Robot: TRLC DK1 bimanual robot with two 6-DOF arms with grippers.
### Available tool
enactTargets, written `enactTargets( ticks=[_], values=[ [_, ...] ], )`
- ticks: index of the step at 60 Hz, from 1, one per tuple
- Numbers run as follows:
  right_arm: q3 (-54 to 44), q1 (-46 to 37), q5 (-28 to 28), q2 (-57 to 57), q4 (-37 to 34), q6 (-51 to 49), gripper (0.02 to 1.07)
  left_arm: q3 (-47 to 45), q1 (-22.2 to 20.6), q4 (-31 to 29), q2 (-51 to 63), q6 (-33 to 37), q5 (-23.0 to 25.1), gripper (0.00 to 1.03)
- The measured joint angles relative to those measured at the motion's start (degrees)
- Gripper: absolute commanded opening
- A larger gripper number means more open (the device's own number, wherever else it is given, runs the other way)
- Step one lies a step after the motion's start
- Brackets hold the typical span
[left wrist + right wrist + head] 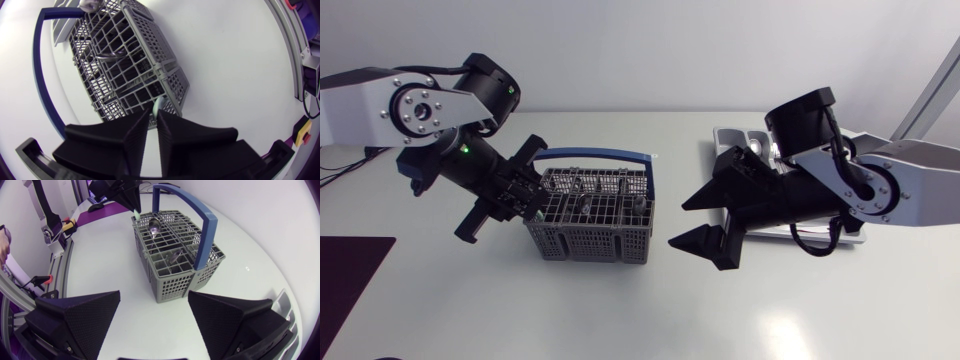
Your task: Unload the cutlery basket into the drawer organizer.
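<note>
The grey cutlery basket (590,222) with a blue handle (605,155) stands mid-table. My left gripper (530,198) is over its left end, shut on the pale green handle (159,104) of a cutlery piece that stands in an end compartment. A spoon (154,226) and other metal cutlery (172,257) lie in the basket (175,260). My right gripper (678,225) hangs open and empty just right of the basket, its fingers (80,315) wide apart. The drawer organizer (735,135) lies behind my right arm, mostly hidden.
A dark purple mat (350,285) lies at the near left corner of the table. White tabletop (620,310) runs along the front of the basket.
</note>
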Motion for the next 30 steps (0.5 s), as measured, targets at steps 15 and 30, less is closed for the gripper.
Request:
enactTargets(
  ticks=[15,30],
  values=[
    [-0.81,0.00,0.00,-1.09,-0.02,-0.20,1.00,0.00,0.00,0.11,-0.04,-0.26,0.02,0.05],
    [-1.42,0.04,0.00,-3.43,-0.26,-0.17,1.00,0.00,-0.33,-0.02,-4.94,-0.48,0.07,0.05]
  ],
)
